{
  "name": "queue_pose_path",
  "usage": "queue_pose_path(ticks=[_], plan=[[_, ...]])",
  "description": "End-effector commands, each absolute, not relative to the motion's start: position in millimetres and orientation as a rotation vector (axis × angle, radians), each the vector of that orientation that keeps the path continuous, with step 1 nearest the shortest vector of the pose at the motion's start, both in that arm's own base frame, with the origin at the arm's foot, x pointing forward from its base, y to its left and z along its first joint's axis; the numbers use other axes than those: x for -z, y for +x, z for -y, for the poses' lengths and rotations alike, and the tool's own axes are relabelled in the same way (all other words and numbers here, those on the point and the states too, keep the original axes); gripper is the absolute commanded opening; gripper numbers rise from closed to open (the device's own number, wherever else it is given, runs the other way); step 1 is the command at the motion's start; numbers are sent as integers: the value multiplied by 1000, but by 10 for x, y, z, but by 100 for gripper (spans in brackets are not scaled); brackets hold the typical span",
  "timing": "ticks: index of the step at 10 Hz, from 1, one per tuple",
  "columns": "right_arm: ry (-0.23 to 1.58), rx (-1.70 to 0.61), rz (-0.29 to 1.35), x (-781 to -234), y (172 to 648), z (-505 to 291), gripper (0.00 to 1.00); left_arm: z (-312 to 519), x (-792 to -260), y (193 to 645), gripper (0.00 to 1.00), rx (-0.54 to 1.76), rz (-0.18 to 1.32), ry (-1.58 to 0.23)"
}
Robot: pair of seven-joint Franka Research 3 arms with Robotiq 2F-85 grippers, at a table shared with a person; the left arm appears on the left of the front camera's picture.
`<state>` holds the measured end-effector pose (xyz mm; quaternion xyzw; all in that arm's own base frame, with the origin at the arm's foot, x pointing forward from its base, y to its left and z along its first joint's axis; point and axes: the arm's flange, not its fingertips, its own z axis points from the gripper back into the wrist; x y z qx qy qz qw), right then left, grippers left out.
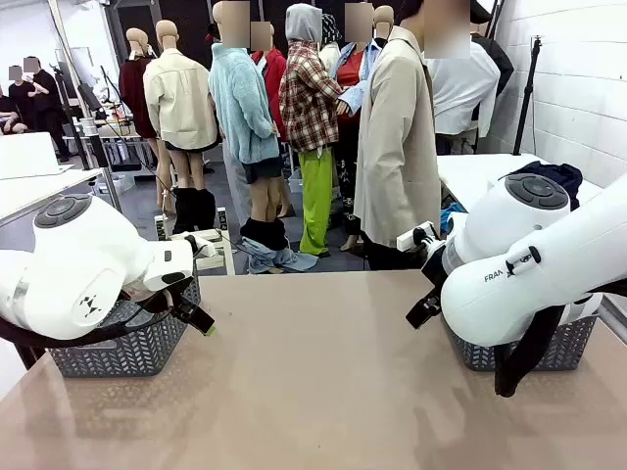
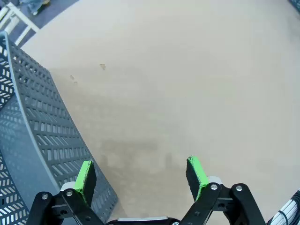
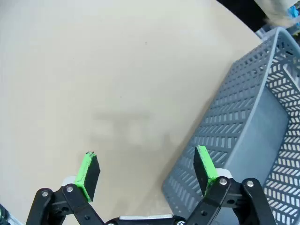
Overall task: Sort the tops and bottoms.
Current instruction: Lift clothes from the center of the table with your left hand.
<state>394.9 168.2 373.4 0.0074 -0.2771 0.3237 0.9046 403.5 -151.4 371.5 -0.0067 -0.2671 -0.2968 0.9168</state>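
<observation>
A plain beige matt counter (image 1: 323,382) lay under the left pincer (image 2: 140,177) and the right pincer (image 3: 147,169), evenly lit, with soft shadows. Far beyond the right pincer rose a white painted block wall (image 1: 578,88) and a white table (image 1: 480,176). Far beyond the left pincer lay a grey floor (image 1: 338,262) and more white tables (image 1: 29,162).

Rounded white left arm (image 1: 78,274), white right arm (image 1: 534,245) marked FRAN, black left end effector (image 2: 140,171), green pads (image 2: 85,180)
</observation>
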Motion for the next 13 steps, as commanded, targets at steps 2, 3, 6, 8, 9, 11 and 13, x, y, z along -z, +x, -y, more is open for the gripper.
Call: queue_pose_path(ticks=[2, 3, 6, 8, 9, 11, 13], plan=[[15, -669, 573, -3734, 3949, -1682, 100, 1515, -3715, 4035, 100, 611, 550, -14], [15, -669, 573, -3734, 3949, -1682, 100, 1515, -3715, 4035, 100, 611, 550, -14], [15, -669, 573, -3734, 3949, -1682, 100, 1515, -3715, 4035, 100, 611, 550, -14], [15, -669, 573, -3734, 3949, -1682, 100, 1515, -3715, 4035, 100, 611, 550, -14], [15, -669, 573, -3734, 3949, -1682, 100, 1515, -3715, 4035, 100, 611, 550, -14], [14, -671, 573, -3734, 3948, -1684, 100, 1534, -3714, 4027, 100, 616, 550, -12], [-42, -703, 639, -3971, 3887, -1754, 100, 1509, -4011, 3906, 100, 596, 701, 34]])
